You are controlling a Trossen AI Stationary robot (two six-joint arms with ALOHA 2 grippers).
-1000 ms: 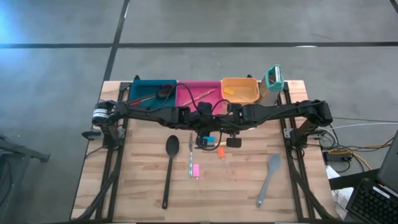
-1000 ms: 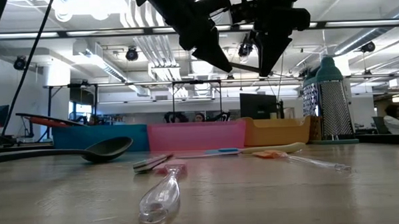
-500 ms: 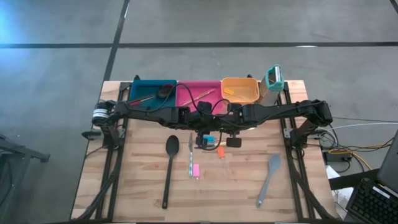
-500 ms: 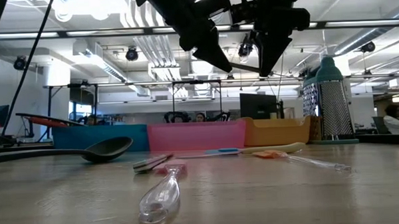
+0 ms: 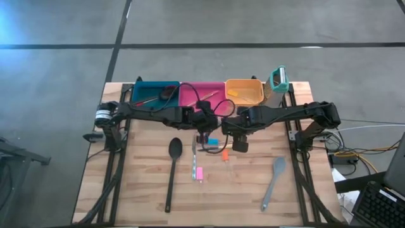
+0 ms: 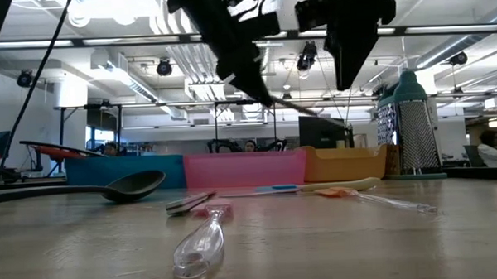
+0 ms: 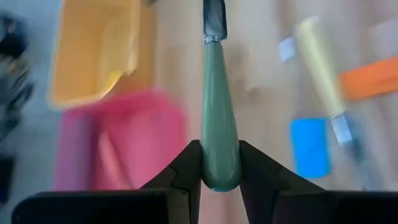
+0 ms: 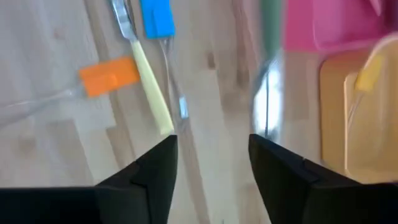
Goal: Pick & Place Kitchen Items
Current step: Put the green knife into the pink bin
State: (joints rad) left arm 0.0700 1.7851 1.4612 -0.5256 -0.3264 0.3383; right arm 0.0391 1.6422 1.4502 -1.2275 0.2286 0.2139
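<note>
Overhead down, low level across table (image 5: 145, 190), wrists close

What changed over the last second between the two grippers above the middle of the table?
The right gripper let go of the green-handled metal knife and opened, shifting right. The left gripper now holds the knife alone by its handle and has drawn away to the left. The long black spoon, grey spatula and the teal, pink and orange bins stayed put.

Three bins (image 5: 201, 94), two claws (image 5: 204, 140), one grey spatula (image 5: 273, 183).
</note>
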